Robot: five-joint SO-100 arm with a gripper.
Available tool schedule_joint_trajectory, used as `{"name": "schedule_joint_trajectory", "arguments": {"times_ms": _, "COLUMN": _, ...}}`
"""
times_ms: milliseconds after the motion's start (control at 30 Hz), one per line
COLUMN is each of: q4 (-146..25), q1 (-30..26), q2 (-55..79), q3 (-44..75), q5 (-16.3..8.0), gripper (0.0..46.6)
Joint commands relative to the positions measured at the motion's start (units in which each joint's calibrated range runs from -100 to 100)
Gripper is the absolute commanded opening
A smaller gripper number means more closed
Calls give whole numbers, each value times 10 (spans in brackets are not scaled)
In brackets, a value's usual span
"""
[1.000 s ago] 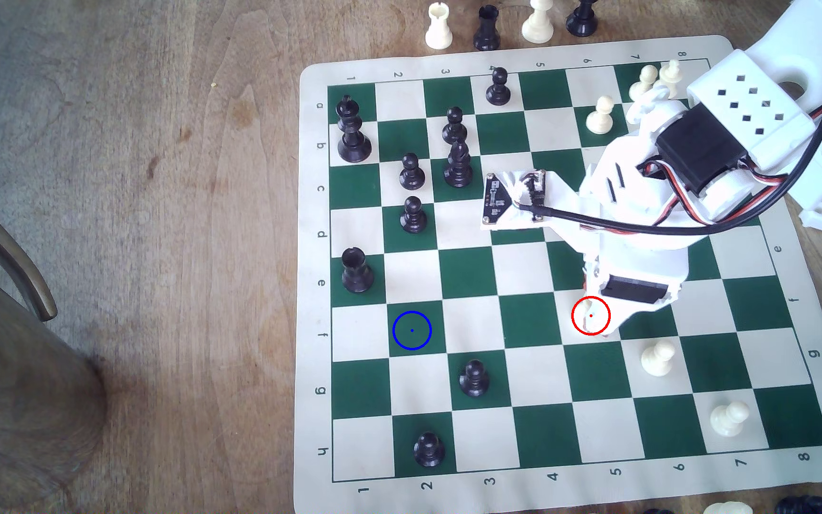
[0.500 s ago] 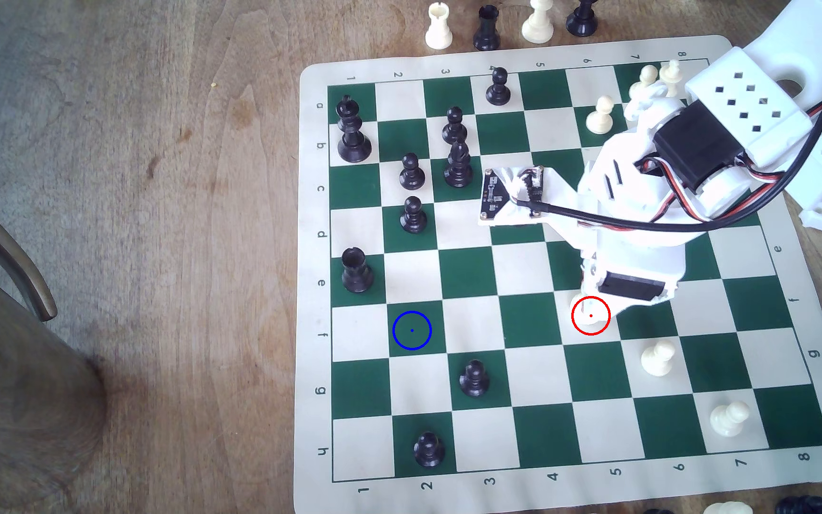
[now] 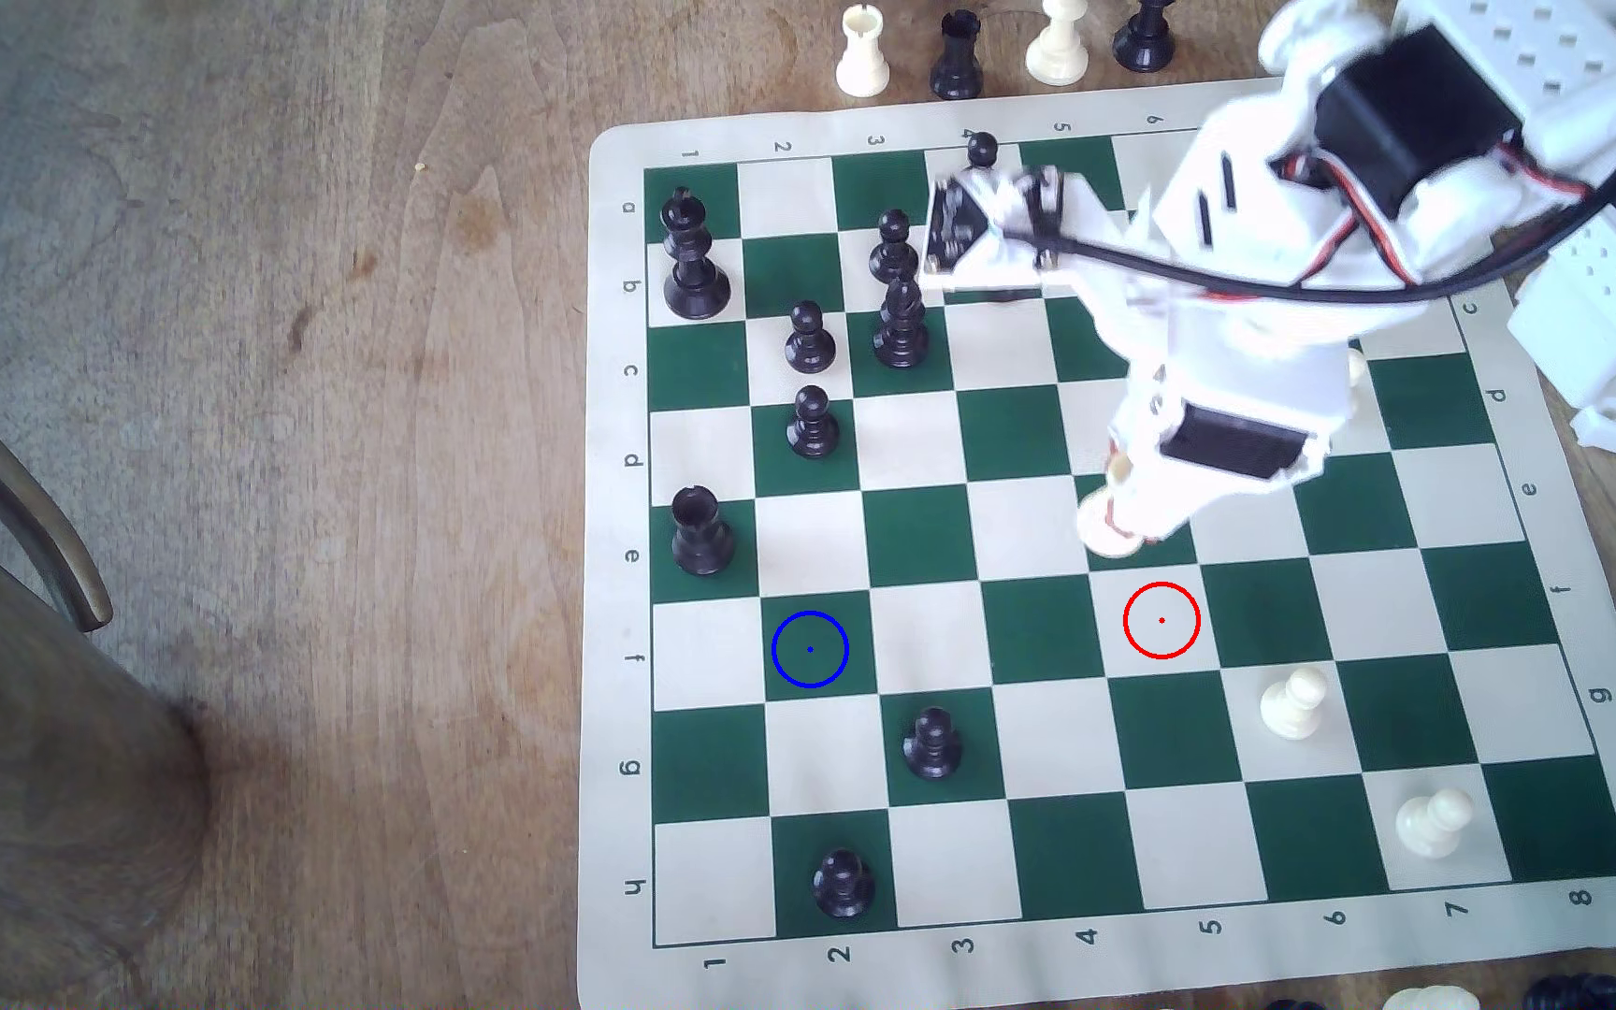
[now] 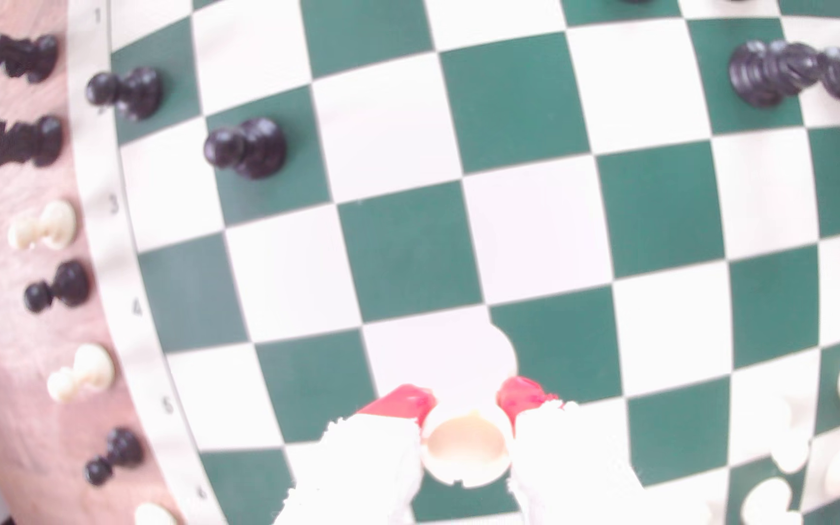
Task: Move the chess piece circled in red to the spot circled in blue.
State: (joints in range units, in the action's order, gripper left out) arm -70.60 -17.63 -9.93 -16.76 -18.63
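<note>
The jaws of the gripper (image 4: 466,399) are clamping narrow on the white rook (image 4: 464,447), red-tipped fingers (image 4: 405,401) pressing either side of its notched top in the wrist view. In the exterior view the rook (image 3: 1112,529) is hanging under the gripper (image 3: 1125,505), its round base showing over the dark/cream squares just up from the red ring (image 3: 1162,620); looks lifted off the board, tho the arm is blurred so exact height can't be told. The red-ringed cream sq is lying bare.

The blue-ringed square (image 3: 810,649), dark green w/ a centre dot, is sitting well to the exterior view's left of the rook, in row f, col 2, w/ nothing on it. A black rook (image 3: 702,532) is standing diagonally up-left of it, and a black pawn (image 3: 930,743) diagonally down-right.

The chessboard mat (image 3: 619,486) is lying flat on the wooden counter (image 3: 347,388). Other black pieces are grouping toward the exterior view's upper left of the board; one more black pawn (image 3: 843,882) is standing near the bottom edge. Two white pawns (image 3: 1292,701) (image 3: 1434,821) are standing to the exterior view's lower right. Captured pieces, incl. a second white rook (image 3: 862,50), are lining up off the mat along the top.
</note>
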Motion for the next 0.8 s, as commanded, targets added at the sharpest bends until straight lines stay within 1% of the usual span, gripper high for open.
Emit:
{"name": "schedule_joint_trajectory", "arguments": {"times_ms": 0, "q4": -54, "q1": 0, "q2": 46, "q3": 218, "q5": 12, "gripper": 3}}
{"name": "schedule_joint_trajectory", "arguments": {"times_ms": 67, "q4": -44, "q1": -3, "q2": 84, "q3": 253, "q5": 17, "gripper": 3}}
{"name": "schedule_joint_trajectory", "arguments": {"times_ms": 333, "q4": -36, "q1": 2, "q2": 231, "q3": 402, "q5": 17, "gripper": 3}}
{"name": "schedule_joint_trajectory", "arguments": {"times_ms": 400, "q4": -31, "q1": 4, "q2": 261, "q3": 420, "q5": 16, "gripper": 3}}
{"name": "schedule_joint_trajectory", "arguments": {"times_ms": 633, "q4": -2, "q1": 33, "q2": 325, "q3": 422, "q5": 19, "gripper": 3}}
{"name": "schedule_joint_trajectory", "arguments": {"times_ms": 767, "q4": -4, "q1": 28, "q2": 330, "q3": 402, "q5": 15, "gripper": 3}}
